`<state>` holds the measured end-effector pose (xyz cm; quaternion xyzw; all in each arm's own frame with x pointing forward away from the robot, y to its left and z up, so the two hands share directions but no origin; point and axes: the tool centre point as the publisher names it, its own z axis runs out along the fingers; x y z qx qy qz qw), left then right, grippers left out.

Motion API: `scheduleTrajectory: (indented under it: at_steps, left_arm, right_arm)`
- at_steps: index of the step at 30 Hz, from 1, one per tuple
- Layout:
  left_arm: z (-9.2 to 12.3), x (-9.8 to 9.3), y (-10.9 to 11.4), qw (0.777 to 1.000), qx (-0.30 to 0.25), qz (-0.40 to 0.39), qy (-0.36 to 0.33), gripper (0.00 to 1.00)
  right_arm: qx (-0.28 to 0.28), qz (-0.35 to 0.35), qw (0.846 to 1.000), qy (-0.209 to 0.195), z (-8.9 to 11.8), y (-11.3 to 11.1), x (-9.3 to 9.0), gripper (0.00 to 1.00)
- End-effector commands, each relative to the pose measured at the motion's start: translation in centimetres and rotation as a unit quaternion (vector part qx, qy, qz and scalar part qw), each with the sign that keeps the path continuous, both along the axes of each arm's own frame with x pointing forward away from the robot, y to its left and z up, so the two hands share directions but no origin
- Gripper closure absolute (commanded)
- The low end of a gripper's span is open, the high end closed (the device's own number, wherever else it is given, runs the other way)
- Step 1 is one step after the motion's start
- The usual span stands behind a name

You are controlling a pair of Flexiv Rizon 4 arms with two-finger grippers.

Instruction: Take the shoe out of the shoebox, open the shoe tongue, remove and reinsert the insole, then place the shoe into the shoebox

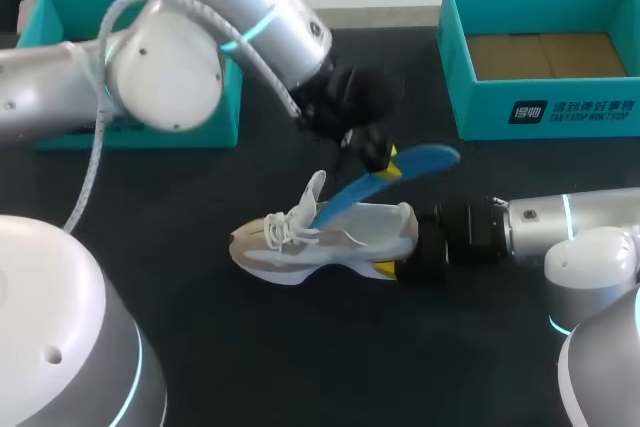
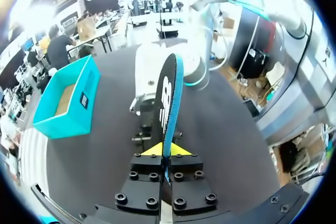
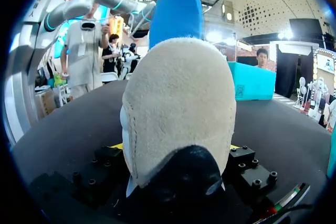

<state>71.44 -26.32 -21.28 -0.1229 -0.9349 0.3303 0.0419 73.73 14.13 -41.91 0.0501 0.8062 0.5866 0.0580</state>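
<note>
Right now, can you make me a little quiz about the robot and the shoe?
1. True or false: the blue insole is fully inside the white shoe.
2. What does the left gripper pinch? A) a lace B) the insole C) the box
3. Fill in: the right gripper grips the shoe by its ____.
Key: 1 false, part of it sticks out; 2 B; 3 heel.
</note>
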Motion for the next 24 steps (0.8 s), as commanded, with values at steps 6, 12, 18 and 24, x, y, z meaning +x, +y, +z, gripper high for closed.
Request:
scheduleTrajectory:
  at_steps: [6, 12, 18, 24]
  left_arm:
    - [5.7, 0.0, -0.7, 0.997, -0.06, -0.021, 0.042, 1.0]
    - [9.9, -0.1, -1.1, 0.989, -0.129, -0.016, 0.069, 1.0]
    - [13.6, -0.3, -0.5, 0.973, -0.212, 0.0, 0.093, 1.0]
    - [15.8, -0.8, 0.6, 0.953, -0.278, 0.012, 0.116, 1.0]
  right_arm:
    - [-0.001, -0.001, 1.0, 0.0, -0.3, 0.0, 0.0, 1.0]
    - [-0.001, -0.001, 1.0, 0.0, -0.3, 0.0, 0.0, 1.0]
    - [-0.001, -0.001, 1.0, 0.0, -0.3, 0.0, 0.0, 1.0]
    - [-0.001, -0.001, 1.0, 0.0, -0.3, 0.0, 0.0, 1.0]
